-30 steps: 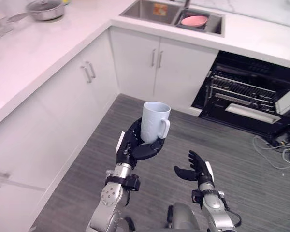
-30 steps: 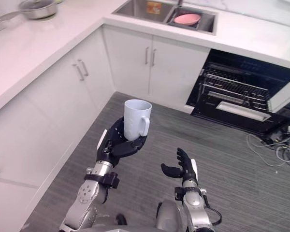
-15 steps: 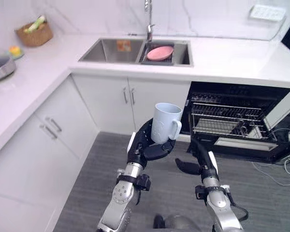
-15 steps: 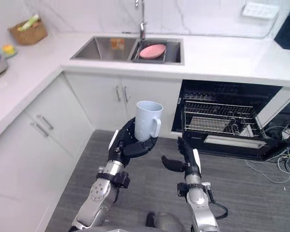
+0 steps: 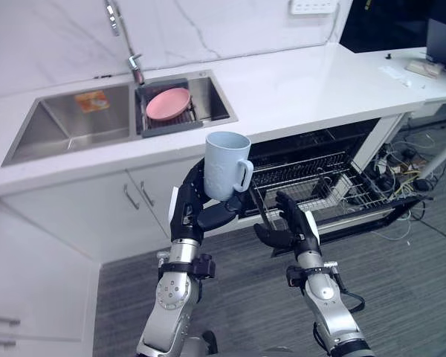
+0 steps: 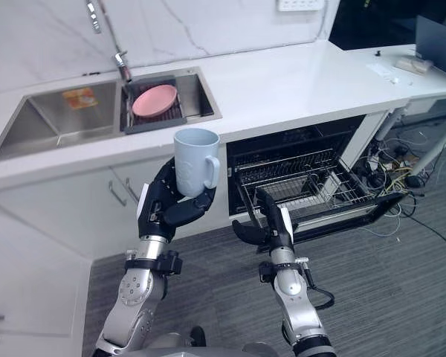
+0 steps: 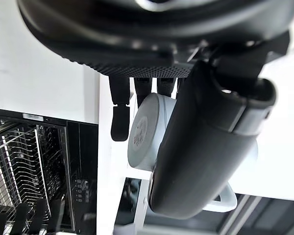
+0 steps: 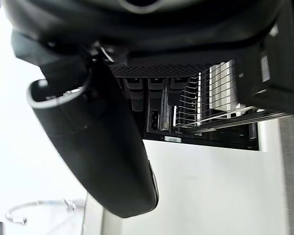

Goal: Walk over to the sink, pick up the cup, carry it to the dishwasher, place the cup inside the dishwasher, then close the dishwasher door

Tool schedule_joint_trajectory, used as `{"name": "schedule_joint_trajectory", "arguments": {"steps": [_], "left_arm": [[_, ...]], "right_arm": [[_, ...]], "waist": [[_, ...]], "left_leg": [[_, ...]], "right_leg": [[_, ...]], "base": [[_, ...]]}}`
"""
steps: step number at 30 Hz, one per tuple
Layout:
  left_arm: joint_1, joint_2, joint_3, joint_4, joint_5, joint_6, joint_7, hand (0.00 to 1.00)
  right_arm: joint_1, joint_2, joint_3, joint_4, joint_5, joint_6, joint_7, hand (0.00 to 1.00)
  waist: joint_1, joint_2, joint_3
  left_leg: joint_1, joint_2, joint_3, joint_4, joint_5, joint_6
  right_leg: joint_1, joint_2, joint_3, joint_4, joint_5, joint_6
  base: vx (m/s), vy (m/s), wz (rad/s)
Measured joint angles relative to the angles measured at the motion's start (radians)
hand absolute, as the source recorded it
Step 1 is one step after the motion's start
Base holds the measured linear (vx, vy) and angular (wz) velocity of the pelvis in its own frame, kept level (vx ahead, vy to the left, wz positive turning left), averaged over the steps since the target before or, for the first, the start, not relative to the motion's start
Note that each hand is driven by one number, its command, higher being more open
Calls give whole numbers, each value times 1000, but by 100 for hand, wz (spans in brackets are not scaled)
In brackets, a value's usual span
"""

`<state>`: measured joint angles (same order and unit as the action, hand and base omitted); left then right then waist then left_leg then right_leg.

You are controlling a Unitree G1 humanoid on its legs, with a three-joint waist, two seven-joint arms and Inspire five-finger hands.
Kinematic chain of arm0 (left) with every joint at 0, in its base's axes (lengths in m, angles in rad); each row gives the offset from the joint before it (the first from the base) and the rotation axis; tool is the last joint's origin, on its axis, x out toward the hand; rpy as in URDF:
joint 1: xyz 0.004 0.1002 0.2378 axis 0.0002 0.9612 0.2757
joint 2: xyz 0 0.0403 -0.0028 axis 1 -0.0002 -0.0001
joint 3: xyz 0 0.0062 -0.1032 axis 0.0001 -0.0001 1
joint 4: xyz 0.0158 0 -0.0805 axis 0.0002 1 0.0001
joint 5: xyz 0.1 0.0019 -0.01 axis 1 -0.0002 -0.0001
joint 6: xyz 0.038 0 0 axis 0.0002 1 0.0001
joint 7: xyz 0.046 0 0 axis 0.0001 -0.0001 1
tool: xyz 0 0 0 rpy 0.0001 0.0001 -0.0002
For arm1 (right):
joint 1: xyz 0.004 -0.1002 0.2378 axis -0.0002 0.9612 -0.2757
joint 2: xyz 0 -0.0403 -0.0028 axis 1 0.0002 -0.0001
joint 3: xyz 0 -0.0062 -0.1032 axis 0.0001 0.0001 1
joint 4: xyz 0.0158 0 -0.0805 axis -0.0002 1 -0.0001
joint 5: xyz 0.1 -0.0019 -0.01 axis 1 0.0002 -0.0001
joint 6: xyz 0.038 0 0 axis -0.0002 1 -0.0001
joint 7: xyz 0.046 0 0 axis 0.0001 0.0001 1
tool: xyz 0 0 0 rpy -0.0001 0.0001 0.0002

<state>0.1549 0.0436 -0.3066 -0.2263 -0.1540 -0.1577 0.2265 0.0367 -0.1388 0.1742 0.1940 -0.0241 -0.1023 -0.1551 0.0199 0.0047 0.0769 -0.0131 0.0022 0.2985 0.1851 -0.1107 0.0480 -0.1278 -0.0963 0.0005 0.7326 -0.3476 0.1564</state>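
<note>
Fig.: carry stage, cup en route to the dishwasher. The left robot hand (image 5: pixel 198 213) held the pale blue ceramic cup (image 5: pixel 224 165) aloft, upright and mouth up, w/ fingers and thumb curled round its lower half and the handle turned to the robot's right. The right robot hand (image 5: pixel 293 229) hung lower beside it, fingers loosely spread, holding nothing. Just beyond both stood the black built-in dishwasher (image 5: pixel 323 141) under the white stone surface (image 5: pixel 297 82), its drop-down door (image 5: pixel 372 217) open and its wire rack (image 5: pixel 312 182) pulled out. The steel double sink (image 5: pixel 56 126), w/ a round pink plate (image 5: pixel 168 103), lay to the left. Pick-up appeared done. The next move prob. calls for stepping closer and lowering the cup into the rack; the door remained to be shut.
</note>
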Motion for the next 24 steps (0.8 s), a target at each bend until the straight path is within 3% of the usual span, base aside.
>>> {"name": "schedule_joint_trajectory", "arguments": {"steps": [1,2,5,7,8,9,12,13,15,16,18,19,20,21,24], "left_arm": [[0,0,2,0,0,-2,5,30],[0,2,8,-1,0,-6,6,30],[2,15,26,0,-1,-8,5,30],[3,11,44,9,0,-12,4,30],[9,-13,46,38,-1,-10,7,30],[14,-18,47,45,-2,-10,7,30],[16,-20,81,49,-4,-11,3,30],[14,-17,88,62,-4,-12,3,30],[14,-18,87,76,-5,-12,2,30],[14,-19,86,85,-5,-12,-4,30],[14,-19,88,87,-5,-12,-4,30],[12,-19,91,87,-5,-12,-4,30],[8,-22,93,88,-4,-12,-3,30],[5,-20,94,91,-4,-13,-3,30],[-15,-1,114,131,-4,-13,-1,30]], "right_arm": [[-15,12,12,3,0,-1,3,90],[-43,28,22,19,-1,-4,3,90],[-82,44,31,35,-1,-13,7,90],[-65,38,26,30,-1,-18,4,90],[-41,14,24,36,-2,-13,4,90],[-27,5,24,33,-1,-13,6,90],[5,-6,19,24,2,-13,6,90],[14,0,0,10,4,-13,6,90],[16,-1,-30,-23,11,-14,4,90],[15,0,-55,-56,38,-14,2,90],[13,-4,-59,-73,47,-19,3,90],[14,-6,-57,-80,73,-21,11,90],[16,-8,-58,-82,87,-21,19,90],[17,-6,-58,-79,103,-21,25,90],[54,24,-53,-113,183,-22,53,90]], "waist": [[-2,5,-1],[-3,7,-2],[-11,3,-4],[-13,-23,3],[-5,11,5],[-6,23,3],[-8,34,6],[-6,30,7],[-10,30,7],[-9,28,8],[-8,28,8],[-9,33,5],[-12,49,-3],[-9,48,-5],[-35,22,-20]], "left_leg": [[48,14,27,-38,-4,-5],[71,34,56,-53,-13,-18],[82,65,98,-45,-31,-40],[83,58,93,55,-111,-76],[70,112,89,145,-140,-88],[54,139,82,193,-147,-92],[-52,260,67,482,-123,-87],[-66,275,54,522,-137,-103],[-85,249,41,493,-175,-102],[-101,213,11,420,-191,-106],[-101,171,-51,298,-187,-110],[-90,146,-98,170,-138,-113],[-81,145,-118,60,7,-108],[-75,147,-117,55,37,-121],[10,101,-76,-43,57,-97]], "right_leg": [[-28,-72,-166,41,-23,-84],[-58,-121,-292,41,-41,-120],[-101,-165,-455,-82,-26,-145],[-86,-159,-447,-231,146,-152],[-47,-121,-453,-254,140,-158],[-30,-101,-456,-278,140,-159],[29,-10,-440,-365,141,-193],[55,2,-420,-389,140,-203],[67,0,-386,-405,145,-196],[82,-6,-348,-422,150,-189],[100,-10,-307,-433,155,-179],[112,-9,-279,-440,158,-173],[121,7,-256,-446,161,-160],[131,11,-240,-455,159,-146],[177,-24,-205,-518,182,-107]], "base": [[153,82,-87],[147,51,-88],[141,-51,-56],[207,-175,-13],[227,-233,-10],[180,-180,-17],[180,-171,-42],[225,-142,-66],[187,-57,-62],[202,19,-74],[215,65,-81],[234,128,-81],[234,148,-84],[238,155,-61],[158,150,-29]]}}
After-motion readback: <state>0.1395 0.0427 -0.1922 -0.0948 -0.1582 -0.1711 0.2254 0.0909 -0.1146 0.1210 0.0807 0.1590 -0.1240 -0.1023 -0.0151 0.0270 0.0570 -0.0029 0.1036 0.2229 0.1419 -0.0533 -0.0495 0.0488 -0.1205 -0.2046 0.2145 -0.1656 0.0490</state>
